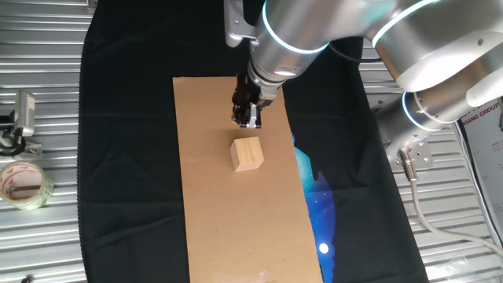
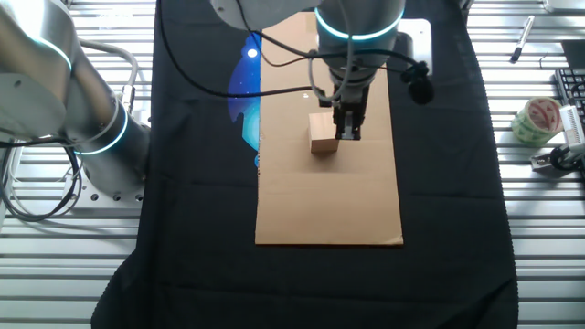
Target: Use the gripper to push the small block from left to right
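The small block (image 1: 247, 154) is a light tan wooden cube that sits on a long brown cardboard sheet (image 1: 236, 228). My gripper (image 1: 247, 119) is black and narrow, at the tip of the silver arm with its glowing ring. It hangs just beyond the block's far side, with its fingers together and nothing held. In the other fixed view the gripper (image 2: 350, 131) stands right beside the block (image 2: 322, 133), on its right. It does not touch the block.
The cardboard (image 2: 329, 206) lies on a black cloth (image 1: 126, 157) over a ribbed metal table. A tape roll (image 1: 23, 183) and a metal clamp (image 1: 23, 118) lie at one side. The arm's base (image 2: 101, 137) stands at the other side.
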`<state>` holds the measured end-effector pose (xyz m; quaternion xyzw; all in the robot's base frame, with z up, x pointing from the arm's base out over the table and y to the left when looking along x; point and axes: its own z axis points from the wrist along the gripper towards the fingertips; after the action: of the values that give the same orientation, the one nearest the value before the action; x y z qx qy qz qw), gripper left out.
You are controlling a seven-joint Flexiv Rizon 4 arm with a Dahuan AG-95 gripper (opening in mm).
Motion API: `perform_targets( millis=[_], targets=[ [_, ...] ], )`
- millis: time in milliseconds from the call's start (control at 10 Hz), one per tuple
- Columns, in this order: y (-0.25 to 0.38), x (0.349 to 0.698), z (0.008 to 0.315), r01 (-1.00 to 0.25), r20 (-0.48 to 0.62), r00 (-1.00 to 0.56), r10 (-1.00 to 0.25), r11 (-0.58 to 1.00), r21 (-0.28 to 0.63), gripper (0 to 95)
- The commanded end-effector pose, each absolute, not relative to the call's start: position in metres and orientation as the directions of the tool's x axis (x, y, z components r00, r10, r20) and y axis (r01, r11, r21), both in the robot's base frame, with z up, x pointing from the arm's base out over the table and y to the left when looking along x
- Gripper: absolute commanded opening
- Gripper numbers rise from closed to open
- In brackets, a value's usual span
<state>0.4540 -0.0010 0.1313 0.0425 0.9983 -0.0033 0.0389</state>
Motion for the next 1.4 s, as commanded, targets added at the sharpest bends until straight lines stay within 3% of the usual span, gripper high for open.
perform_targets(
  millis=[100, 1400],
  targets=[
    [-0.001, 0.453, 0.131, 0.086, -0.077, -0.993, 0.086, 0.996, 0.000, 0.0],
    [-0.001, 0.449, 0.098, 0.086, -0.106, -0.991, 0.087, 0.996, 0.009, 0.0]
  ],
)
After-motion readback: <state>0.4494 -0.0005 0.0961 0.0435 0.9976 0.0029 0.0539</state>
